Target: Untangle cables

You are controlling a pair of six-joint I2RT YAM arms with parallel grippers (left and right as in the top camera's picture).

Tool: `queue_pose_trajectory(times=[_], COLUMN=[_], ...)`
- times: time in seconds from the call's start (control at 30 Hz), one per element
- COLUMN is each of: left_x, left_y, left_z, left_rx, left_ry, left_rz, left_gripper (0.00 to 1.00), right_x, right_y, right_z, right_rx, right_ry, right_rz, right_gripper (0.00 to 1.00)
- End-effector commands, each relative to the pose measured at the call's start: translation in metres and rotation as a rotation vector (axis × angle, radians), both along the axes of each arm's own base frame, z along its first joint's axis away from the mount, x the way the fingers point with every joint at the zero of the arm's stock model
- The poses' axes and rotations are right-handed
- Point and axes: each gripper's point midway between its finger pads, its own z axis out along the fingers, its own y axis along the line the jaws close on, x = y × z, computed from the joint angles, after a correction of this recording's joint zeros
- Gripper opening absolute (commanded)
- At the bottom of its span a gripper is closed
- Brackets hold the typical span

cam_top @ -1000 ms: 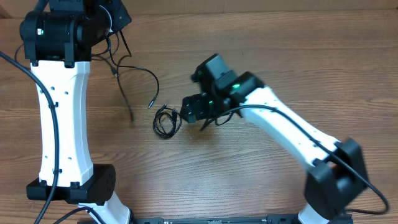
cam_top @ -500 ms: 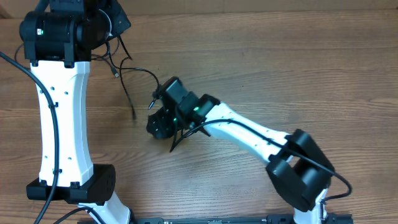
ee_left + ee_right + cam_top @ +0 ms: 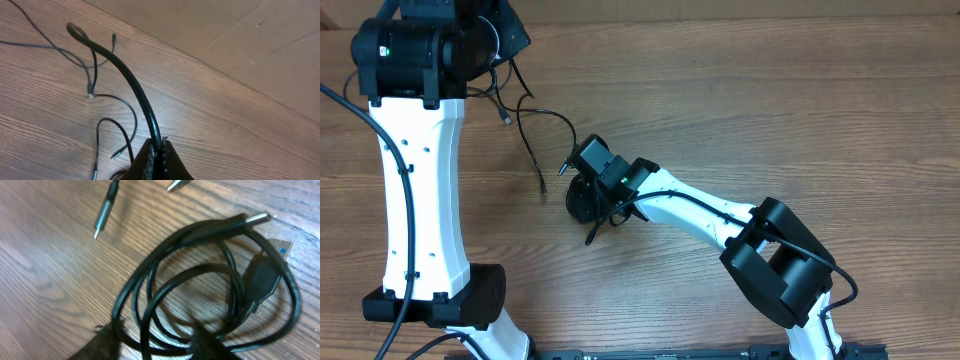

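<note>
A small coil of black cable (image 3: 200,232) with a USB plug (image 3: 262,277) lies on the wood table. My right gripper (image 3: 155,336) is down over it, open, with several coil strands running between its fingers. From overhead the right gripper (image 3: 582,198) covers most of the coil. My left gripper (image 3: 161,147) is shut on a black cable (image 3: 130,80) that arcs up and away from it. In the overhead view the left gripper (image 3: 503,40) is at the far left. A long wavy strand (image 3: 555,120) hangs from there and ends in a plug (image 3: 543,185) near the coil.
More thin strands (image 3: 120,102) with small plug ends (image 3: 90,94) lie on the table (image 3: 770,90) below the left gripper. The left arm's white link (image 3: 420,190) stands along the left side. The right arm's elbow (image 3: 780,265) reaches in from the lower right.
My right arm has swung left and come down over the coil, and its jaws have narrowed around the strands. The long strand's end has drifted slightly right. The left arm has stayed put.
</note>
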Motion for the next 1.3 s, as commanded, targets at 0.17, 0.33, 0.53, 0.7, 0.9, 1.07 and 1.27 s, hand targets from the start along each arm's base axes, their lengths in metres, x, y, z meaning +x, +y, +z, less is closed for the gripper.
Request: queue_pose_trajectory(times=[0.17,0.33,0.53,0.7,0.9,1.07,1.27], left_x=[-0.009,-0.009,-0.012,-0.016,-0.017,-0.017,-0.018], left_y=[0.003,0.001,0.001,0.001,0.001,-0.003,-0.019], left_z=[0.013,0.013,0.009,0.005,0.005,0.005,0.005], left_rx=[0.016,0.01,0.012,0.014,0.013,-0.002,-0.063], left_ry=[-0.026,-0.025,-0.005,0.017,0.02,0.021,0.022], left_rz=[-0.008,-0.014,-0.016,-0.016,-0.016,-0.031,-0.109], left_gripper=[0.04,0.04,0.04,0.04,0.04,0.04,0.04], right_x=[0.004,0.004,0.012,0.041,0.062,0.063,0.066], right_y=[-0.001,-0.004,-0.024,-0.083,-0.168,-0.222,-0.272], right_z=[-0.004,-0.008,0.006,0.051,0.118,0.158,0.162], right_rx=[-0.016,-0.035,-0.076,-0.174,-0.257,-0.238,-0.321], right_ry=[-0.02,-0.02,0.008,-0.046,-0.159,-0.174,-0.172], right_rz=[-0.013,-0.019,-0.075,-0.265,-0.451,-0.566,-0.662], right_gripper=[0.49,0.14,0.04,0.04,0.04,0.04,0.04])
